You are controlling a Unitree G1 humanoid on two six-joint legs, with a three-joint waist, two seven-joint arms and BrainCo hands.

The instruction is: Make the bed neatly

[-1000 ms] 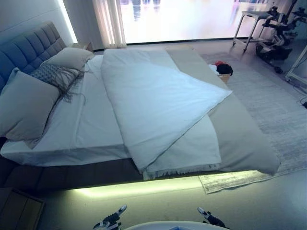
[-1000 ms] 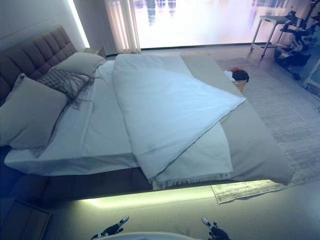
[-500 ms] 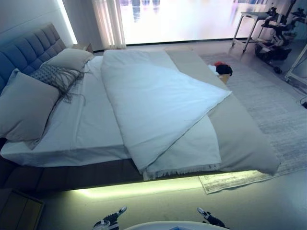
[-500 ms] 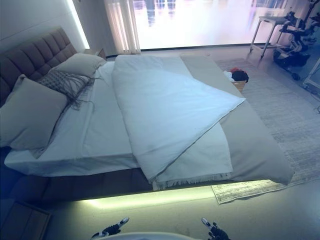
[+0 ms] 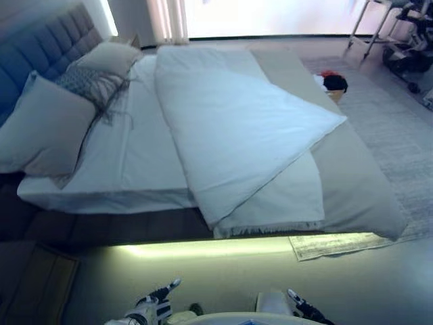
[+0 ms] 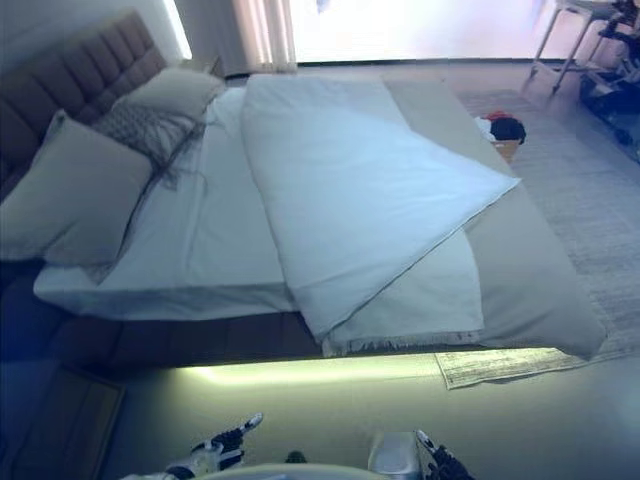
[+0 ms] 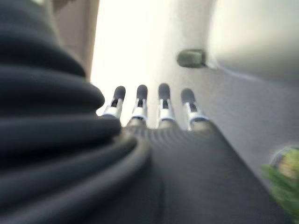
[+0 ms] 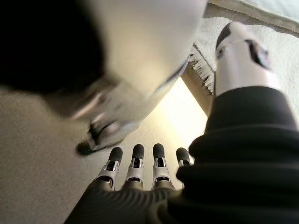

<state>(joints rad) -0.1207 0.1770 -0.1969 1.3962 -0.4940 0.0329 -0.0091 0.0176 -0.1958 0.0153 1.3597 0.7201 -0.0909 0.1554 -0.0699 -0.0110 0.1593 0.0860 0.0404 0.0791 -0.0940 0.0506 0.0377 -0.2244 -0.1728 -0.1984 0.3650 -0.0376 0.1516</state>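
The bed (image 5: 122,227) lies across the view with its tufted headboard (image 5: 40,51) at the left. A white duvet (image 5: 237,128) lies folded on a slant, one corner pointing right over a beige throw (image 5: 358,183). The bare white sheet (image 5: 145,156) shows between the duvet and the pillows. Two beige pillows (image 5: 47,125) (image 5: 108,57) and a fringed cushion (image 5: 88,81) lean by the headboard. My left hand (image 5: 154,306) and right hand (image 5: 302,309) hang low over the floor, well short of the bed. Both are open and hold nothing, with straight fingers (image 7: 140,100) (image 8: 135,161).
A lit strip (image 5: 216,245) glows under the bed's near side. A rug (image 5: 399,135) lies past the bed's foot end, with a basket of clothes (image 5: 333,82) on it. A wooden bedside unit (image 5: 40,284) stands at the lower left. A table and equipment (image 5: 406,27) stand at the back right.
The whole picture has shifted, so the camera has moved: the bed now sits higher and further right. A little more of both hands shows at the lower edge. The bedding is unchanged.
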